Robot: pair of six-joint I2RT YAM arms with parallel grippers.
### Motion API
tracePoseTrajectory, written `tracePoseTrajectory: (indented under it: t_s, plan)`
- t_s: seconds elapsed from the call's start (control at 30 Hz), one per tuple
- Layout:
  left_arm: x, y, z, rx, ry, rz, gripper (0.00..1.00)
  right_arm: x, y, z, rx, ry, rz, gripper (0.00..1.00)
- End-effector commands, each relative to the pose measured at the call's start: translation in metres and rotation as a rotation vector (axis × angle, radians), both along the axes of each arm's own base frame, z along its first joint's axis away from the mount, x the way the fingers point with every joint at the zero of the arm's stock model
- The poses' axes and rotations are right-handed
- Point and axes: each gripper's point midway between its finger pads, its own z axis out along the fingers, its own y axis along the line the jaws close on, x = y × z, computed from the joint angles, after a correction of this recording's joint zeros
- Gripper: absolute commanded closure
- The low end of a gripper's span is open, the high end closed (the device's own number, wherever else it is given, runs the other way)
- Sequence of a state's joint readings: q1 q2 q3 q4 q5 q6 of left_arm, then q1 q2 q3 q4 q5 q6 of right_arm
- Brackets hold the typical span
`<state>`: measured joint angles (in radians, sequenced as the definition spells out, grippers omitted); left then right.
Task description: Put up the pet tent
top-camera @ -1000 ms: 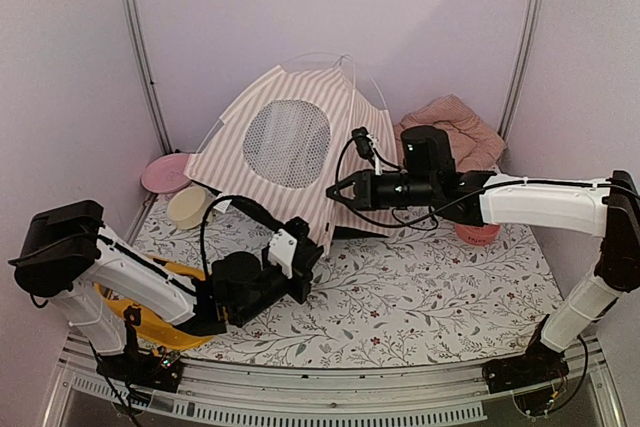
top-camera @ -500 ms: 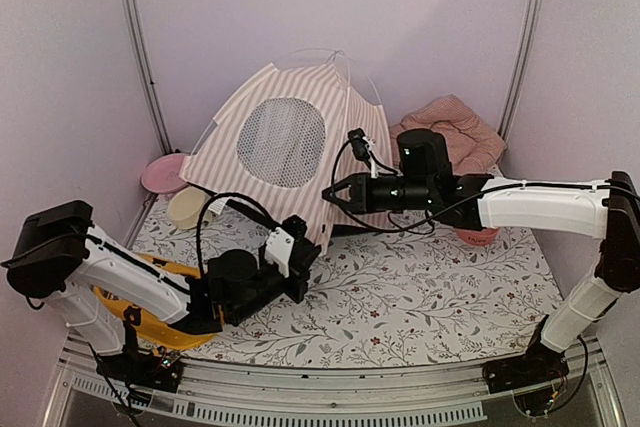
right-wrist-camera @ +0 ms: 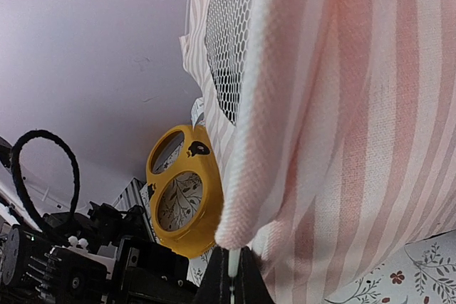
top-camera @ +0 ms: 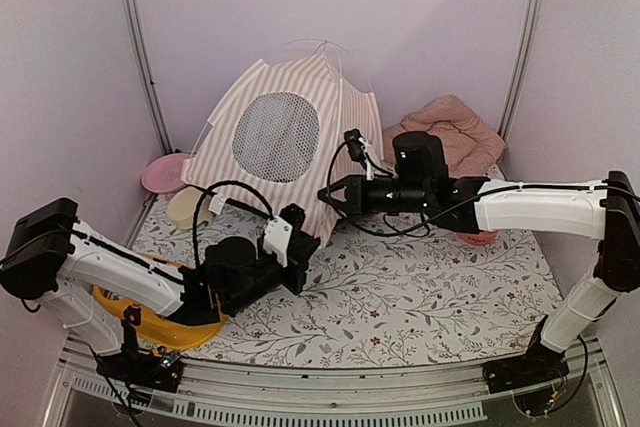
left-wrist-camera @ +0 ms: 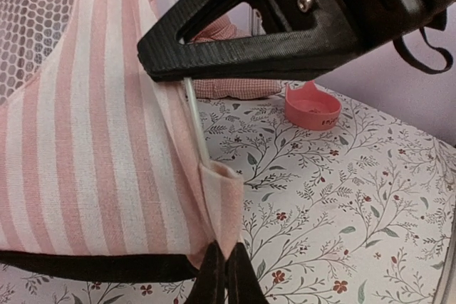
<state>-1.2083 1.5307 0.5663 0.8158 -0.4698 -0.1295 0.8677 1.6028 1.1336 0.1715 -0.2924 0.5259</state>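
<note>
The pet tent [top-camera: 285, 142] is seen standing at the back of the floral table [top-camera: 430, 297], mesh window forward. It is flanked by a pink cushion [top-camera: 452, 125] on the right and a pink plate [top-camera: 163, 173] and cream dish [top-camera: 188, 206] on the left. A yellow stand [right-wrist-camera: 181, 197] is lodged under the left arm. The left gripper [left-wrist-camera: 228, 267], reached in low, is closed on the tent's lower corner sleeve; the right gripper [top-camera: 328, 193], stretched leftward, is pinched on the thin pole above it.

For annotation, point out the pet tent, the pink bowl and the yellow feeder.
pet tent [top-camera: 275, 137], top external view, middle of its round mesh window.
pink bowl [left-wrist-camera: 311, 110], left wrist view, its outer side wall.
yellow feeder [right-wrist-camera: 189, 243], right wrist view, rim below the lower opening.
</note>
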Motion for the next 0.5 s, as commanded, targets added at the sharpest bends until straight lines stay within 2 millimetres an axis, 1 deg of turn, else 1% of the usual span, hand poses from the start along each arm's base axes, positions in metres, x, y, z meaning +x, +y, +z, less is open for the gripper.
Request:
tracePoseTrajectory:
  t_s: [0.0,0.13,0.23,0.3,0.4,0.47]
  plan:
    - [-0.009,-0.007,0.006,-0.04,0.054,-0.1,1.0,0.027,-0.005,0.016,0.023,-0.124,-0.125,1.0]
    - [-0.003,-0.008,0.012,-0.076,0.074,-0.12,1.0,0.022,0.004,0.004,-0.018,-0.132,-0.119,1.0]
    - [0.003,-0.007,0.017,-0.106,0.093,-0.124,0.97,0.018,0.011,-0.003,-0.056,-0.146,-0.121,1.0]
    - [0.007,-0.004,0.02,-0.133,0.105,-0.117,0.89,0.017,0.013,-0.01,-0.081,-0.155,-0.122,1.0]
    - [0.011,0.002,0.029,-0.171,0.114,-0.109,0.8,0.021,0.009,-0.022,-0.11,-0.147,-0.149,1.0]
    - [0.011,0.006,0.035,-0.185,0.112,-0.108,0.7,0.025,0.004,-0.03,-0.135,-0.147,-0.179,1.0]
